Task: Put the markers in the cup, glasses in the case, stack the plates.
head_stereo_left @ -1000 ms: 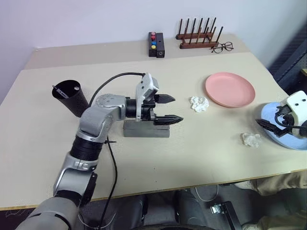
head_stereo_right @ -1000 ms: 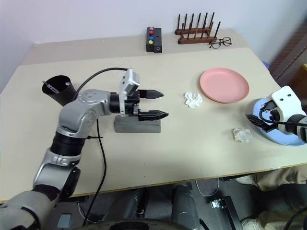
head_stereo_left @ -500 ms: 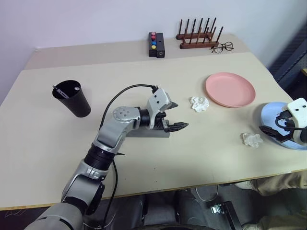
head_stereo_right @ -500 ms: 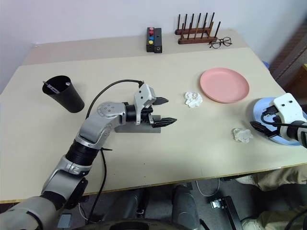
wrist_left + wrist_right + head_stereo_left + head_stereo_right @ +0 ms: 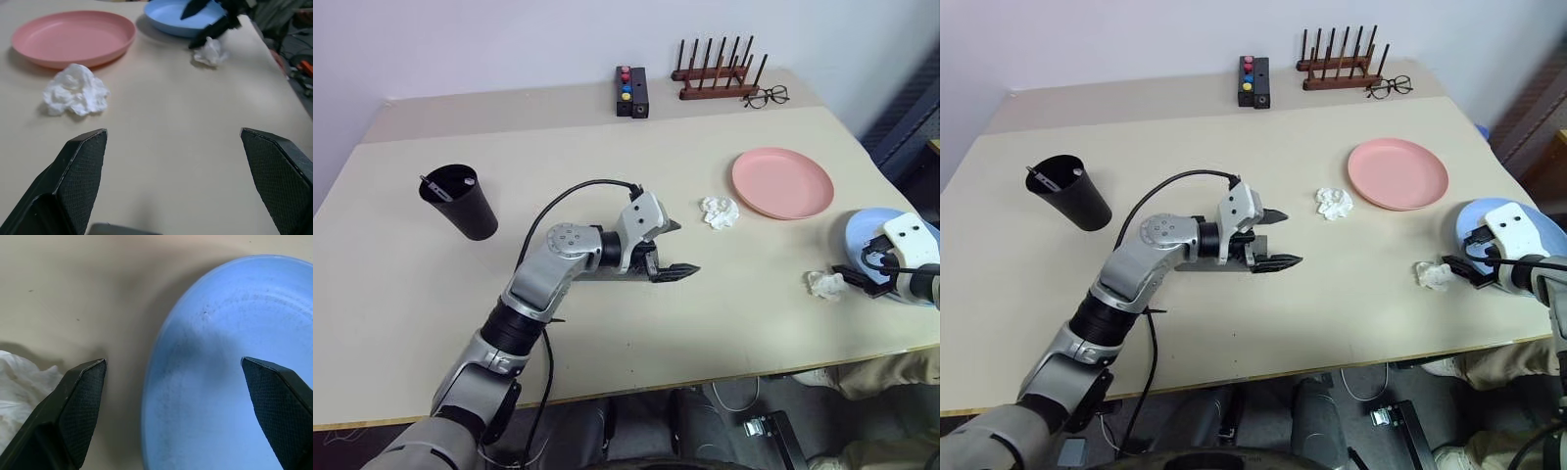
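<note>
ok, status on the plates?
Both hands open, empty. Right hand straddling blue plate rim; pink plate untouched. Crumpled tissue beside right hand.

Round salmon-pink plastic plate (image 5: 73, 36) sits beside the round light-blue plastic plate (image 5: 171, 17). A crumpled white tissue wad (image 5: 76, 90) lies near the pink one (another wad (image 5: 210, 51) by the blue).

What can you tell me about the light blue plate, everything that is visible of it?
The light blue plate is round and shallow, of matte plastic by its look, with a low raised rim. It lies flat, empty, near the table edge on the robot's right, apart from the pink plate. The right gripper hovers open over its near rim, one finger above the plate, one above the table. A crumpled tissue lies beside it.
</note>
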